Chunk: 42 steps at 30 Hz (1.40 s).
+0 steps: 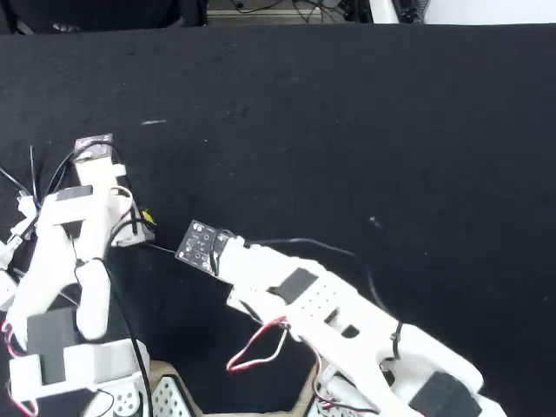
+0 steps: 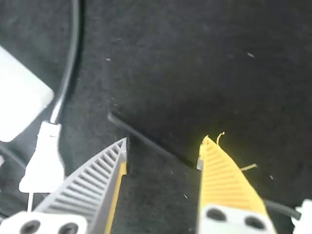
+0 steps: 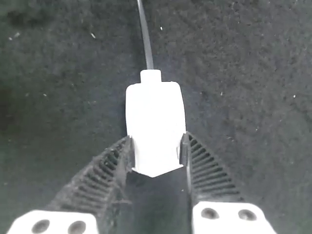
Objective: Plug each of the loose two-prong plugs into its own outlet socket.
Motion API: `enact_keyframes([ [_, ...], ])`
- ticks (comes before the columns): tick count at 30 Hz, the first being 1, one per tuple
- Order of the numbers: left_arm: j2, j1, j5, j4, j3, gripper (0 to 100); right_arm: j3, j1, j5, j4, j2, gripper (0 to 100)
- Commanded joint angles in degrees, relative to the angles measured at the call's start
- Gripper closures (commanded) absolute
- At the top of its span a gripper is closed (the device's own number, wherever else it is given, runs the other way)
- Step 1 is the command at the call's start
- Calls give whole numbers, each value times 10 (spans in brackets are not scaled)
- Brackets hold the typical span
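Right gripper point(image 3: 156, 141) is seen clamped on both flanks of a white plug point(image 3: 155, 117); its cable point(image 3: 145, 34) is led away over the black table point(image 3: 253, 73). Left gripper point(image 2: 164, 141) is held wide apart and empty, with what appears to be a second plug point(image 2: 45, 161) lying beside it.

Two white moulded robot arms, the left arm point(image 1: 65, 261) and the right arm point(image 1: 347, 321), carry black rectangular panels point(image 1: 295, 285) and looping red-and-white wiring point(image 1: 252, 352). The left gripper point(image 2: 165, 140) pairs a grey ribbed finger point(image 2: 92, 180) with a yellow one point(image 2: 222, 180) — the right gripper point(image 3: 156, 139) has dark ribbed fingers point(image 3: 97, 180) on white mounts with screw holes.
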Motion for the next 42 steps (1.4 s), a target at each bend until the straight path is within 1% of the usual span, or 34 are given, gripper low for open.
enact_keyframes([
  [1, 18, 0, 7, -5, -40, 762, -28, 37, 18, -7, 14, 853],
  [3, 26, 12, 6, -5, -42, 762, -30, 48, 18, -7, 14, 853],
  [6, 38, 38, -30, -5, -42, 762, -30, 48, 18, -7, 14, 853],
  [12, 40, 49, -43, -4, -38, 762, -28, 19, 18, 1, 14, 853],
  [15, 39, 49, -43, 12, -44, 762, -44, 4, 18, 39, 10, 853],
  [19, 37, 49, -41, 18, -44, 762, -52, 2, 18, 80, -31, 853],
  [25, 37, 49, -39, 38, -70, 762, -3, 2, 18, 52, -97, 853],
  [28, 37, 50, -22, 50, -77, 762, 10, 2, 18, 36, -102, 853],
  [35, 37, 49, -21, 53, -72, 762, 7, -1, 19, 32, -73, 853],
  [42, 37, 48, -24, 54, -71, 762, -14, 5, 57, 25, -16, 852],
])
